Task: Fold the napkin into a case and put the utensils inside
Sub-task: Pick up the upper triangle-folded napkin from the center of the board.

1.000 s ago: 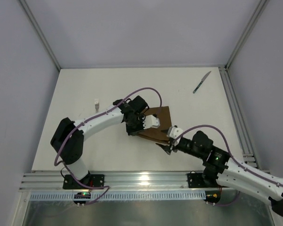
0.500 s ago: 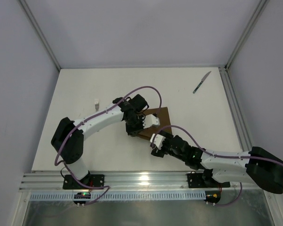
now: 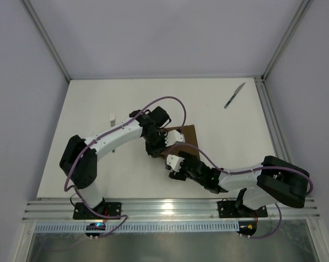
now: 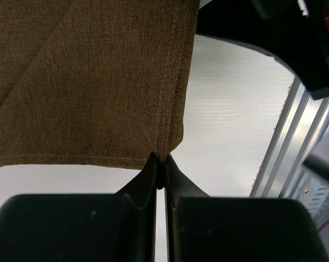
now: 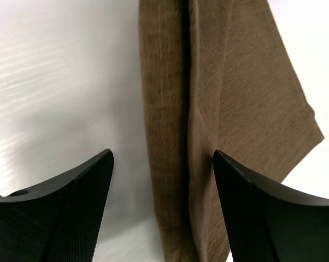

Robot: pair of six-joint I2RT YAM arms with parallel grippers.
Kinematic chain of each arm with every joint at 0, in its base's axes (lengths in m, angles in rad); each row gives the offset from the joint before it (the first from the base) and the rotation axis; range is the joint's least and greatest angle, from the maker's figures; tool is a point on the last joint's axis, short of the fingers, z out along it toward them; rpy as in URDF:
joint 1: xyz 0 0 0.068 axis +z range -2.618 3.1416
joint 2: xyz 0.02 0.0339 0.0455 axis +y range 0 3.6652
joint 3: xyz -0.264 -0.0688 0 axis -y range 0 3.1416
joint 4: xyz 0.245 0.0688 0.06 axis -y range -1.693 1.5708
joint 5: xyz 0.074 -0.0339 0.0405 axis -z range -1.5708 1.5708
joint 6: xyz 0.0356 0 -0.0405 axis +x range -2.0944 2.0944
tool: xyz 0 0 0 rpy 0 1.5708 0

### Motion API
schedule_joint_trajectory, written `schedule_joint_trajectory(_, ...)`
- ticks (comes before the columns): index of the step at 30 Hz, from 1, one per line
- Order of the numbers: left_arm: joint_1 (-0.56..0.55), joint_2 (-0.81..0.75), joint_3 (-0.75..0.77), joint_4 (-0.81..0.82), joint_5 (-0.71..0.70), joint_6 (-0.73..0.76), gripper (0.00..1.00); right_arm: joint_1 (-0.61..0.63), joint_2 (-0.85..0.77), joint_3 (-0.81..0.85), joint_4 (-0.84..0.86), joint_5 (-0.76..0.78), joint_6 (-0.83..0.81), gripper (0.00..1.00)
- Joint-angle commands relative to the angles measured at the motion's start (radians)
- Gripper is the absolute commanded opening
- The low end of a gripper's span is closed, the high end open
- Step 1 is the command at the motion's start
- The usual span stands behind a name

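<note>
**Top external.** The napkin (image 3: 187,134) lies folded near the middle of the counter (image 3: 219,125). Only its far right part shows; both arms cover the rest. The left gripper (image 3: 158,146) sits over the cloth's left side, its fingers too dark and small to read here. The right gripper (image 3: 173,167) is at the napkin's near edge, and its jaws are also hard to make out. The knife (image 3: 235,95) lies well apart, towards the far right corner. The fork (image 3: 113,118) shows pale tines just beyond the left arm; its handle is mostly hidden beneath that arm.

**Left wrist.** The left gripper is pinched tight on one corner of the napkin. A diagonal fold line runs across the upper left of the cloth. The dark shapes at upper right are blurred and cannot be identified. The corner is lifted.

**Right wrist.** The fingers stand wide and hold nothing. The folded napkin runs between them with a crease up its middle. The right-hand finger overlaps the cloth; contact cannot be told. The frame edge cuts off the napkin's near end.
</note>
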Motion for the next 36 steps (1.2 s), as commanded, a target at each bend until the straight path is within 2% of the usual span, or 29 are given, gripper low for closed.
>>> schedule_joint_trajectory(1, 0.003, 0.006, 0.05, -0.034, 0.052, 0.027, 0.0, 0.007, 0.052, 0.069, 0.097, 0.083, -0.02, 0.77)
schedule_joint_trajectory(5, 0.005, 0.008, 0.05, -0.043, 0.057, 0.033, 0.0, 0.007, 0.095, 0.085, 0.097, 0.099, -0.017, 0.7)
schedule_joint_trajectory(9, 0.011, 0.009, 0.046, -0.045, 0.057, 0.035, 0.0, 0.006, 0.083, 0.089, 0.071, 0.095, 0.017, 0.35)
schedule_joint_trajectory(12, 0.018, 0.008, 0.04, -0.051, 0.055, 0.042, 0.0, 0.007, 0.043, 0.097, 0.017, 0.077, 0.038, 0.23)
schedule_joint_trajectory(14, 0.026, 0.006, 0.026, -0.046, 0.049, 0.049, 0.0, 0.007, 0.017, 0.105, -0.035, 0.063, 0.05, 0.21)
schedule_joint_trajectory(20, 0.043, 0.002, -0.014, -0.02, 0.055, 0.043, 0.0, 0.007, -0.048, 0.141, -0.153, -0.03, 0.109, 0.05)
schedule_joint_trajectory(21, 0.044, -0.003, -0.034, -0.009, 0.058, 0.041, 0.02, 0.006, -0.043, 0.157, -0.176, -0.052, 0.119, 0.04)
schedule_joint_trajectory(22, 0.046, -0.008, -0.048, 0.004, 0.06, 0.036, 0.11, 0.007, -0.037, 0.17, -0.193, -0.064, 0.147, 0.04)
schedule_joint_trajectory(24, 0.048, -0.029, -0.095, 0.053, 0.072, 0.026, 0.2, 0.007, -0.017, 0.19, -0.224, -0.111, 0.161, 0.04)
schedule_joint_trajectory(25, 0.049, -0.04, -0.112, 0.076, 0.078, 0.015, 0.32, 0.007, -0.009, 0.194, -0.23, -0.118, 0.176, 0.04)
schedule_joint_trajectory(28, 0.06, -0.075, -0.152, 0.113, 0.146, -0.004, 0.49, 0.001, 0.038, 0.227, -0.274, -0.144, 0.208, 0.04)
schedule_joint_trajectory(36, 0.176, -0.207, -0.253, 0.162, 0.25, 0.024, 0.72, -0.032, 0.097, 0.252, -0.276, -0.205, 0.281, 0.04)
